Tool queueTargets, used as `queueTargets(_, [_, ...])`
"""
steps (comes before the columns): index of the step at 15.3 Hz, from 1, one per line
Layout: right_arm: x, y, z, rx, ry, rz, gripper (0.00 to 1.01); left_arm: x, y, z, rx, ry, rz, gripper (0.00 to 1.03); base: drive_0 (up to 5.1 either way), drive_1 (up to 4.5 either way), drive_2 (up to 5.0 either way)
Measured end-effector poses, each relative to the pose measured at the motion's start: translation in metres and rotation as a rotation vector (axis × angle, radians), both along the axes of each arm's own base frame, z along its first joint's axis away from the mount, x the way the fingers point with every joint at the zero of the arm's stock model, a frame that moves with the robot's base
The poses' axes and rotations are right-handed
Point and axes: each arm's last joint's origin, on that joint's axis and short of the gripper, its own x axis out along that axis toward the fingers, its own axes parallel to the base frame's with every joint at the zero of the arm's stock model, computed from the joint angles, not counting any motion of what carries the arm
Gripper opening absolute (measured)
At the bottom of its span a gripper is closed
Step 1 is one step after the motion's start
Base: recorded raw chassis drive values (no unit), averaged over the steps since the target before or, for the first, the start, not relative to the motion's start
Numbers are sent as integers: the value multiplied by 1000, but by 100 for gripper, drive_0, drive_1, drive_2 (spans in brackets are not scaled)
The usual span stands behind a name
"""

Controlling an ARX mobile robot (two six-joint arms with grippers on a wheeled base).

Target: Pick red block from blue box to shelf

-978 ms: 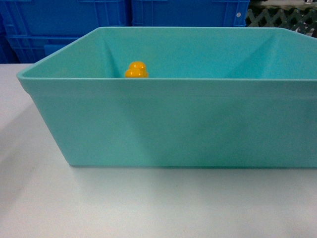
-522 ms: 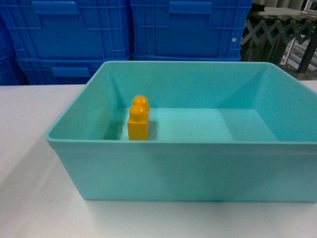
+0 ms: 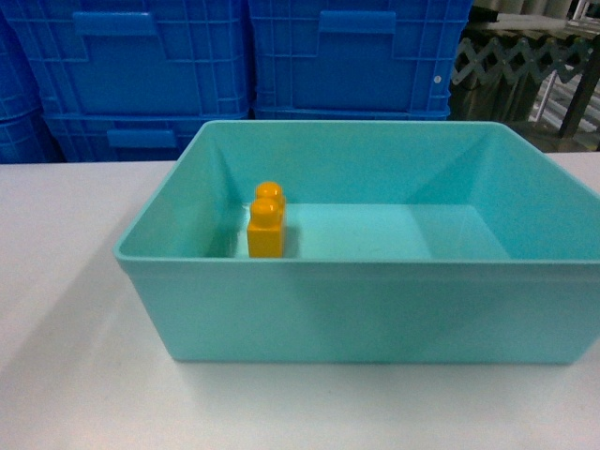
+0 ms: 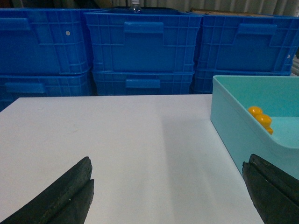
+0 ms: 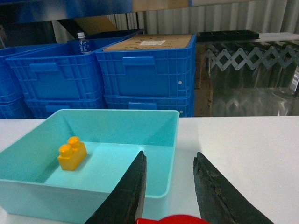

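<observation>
Currently: blue box (image 3: 375,309) holds orange-yellow two-stud brick (image 3: 266,225). Left gripper (image 4: 168,196) fingers wide apart, empty. Right gripper (image 5: 169,186) fingers narrow, red block (image 5: 173,220) between them.

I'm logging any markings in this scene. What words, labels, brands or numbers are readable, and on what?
No text can be read in any view.
White label on the cardboard sheet atop a blue crate: print too small and blurred to read.
Water bottle behind the crates: its label is too blurred to read.
The blue box, the orange-yellow brick and the table show no markings.
</observation>
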Motion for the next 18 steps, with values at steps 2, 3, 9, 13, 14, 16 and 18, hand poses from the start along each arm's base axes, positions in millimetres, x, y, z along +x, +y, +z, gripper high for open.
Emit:
queueTargets(2, [0,0,0,0,0,0,26,0,0,0,0,-1,0,98,0,0,0])
queueTargets(3, [0,0,0,0,0,0,26,0,0,0,0,2,0,98,0,0,0])
queueTargets(9, [-1,0,1,0,-5,0,26,0,0,0,0,-3,1,98,0,0,0])
queueTargets(13, [-1,0,1,1,-6,0,26,0,0,0,0,-1,1,98,0,0,0])
queueTargets(14, [-1,0,1,1,-6,0,26,0,0,0,0,-1,1,98,0,0,0])
queueTargets(16, [-1,0,1,0,-5,0,26,0,0,0,0,-1,1,98,0,0,0])
queueTargets(18, [-1,0,1,0,-6,0,26,0,0,0,0,-1,1,98,0,0,0])
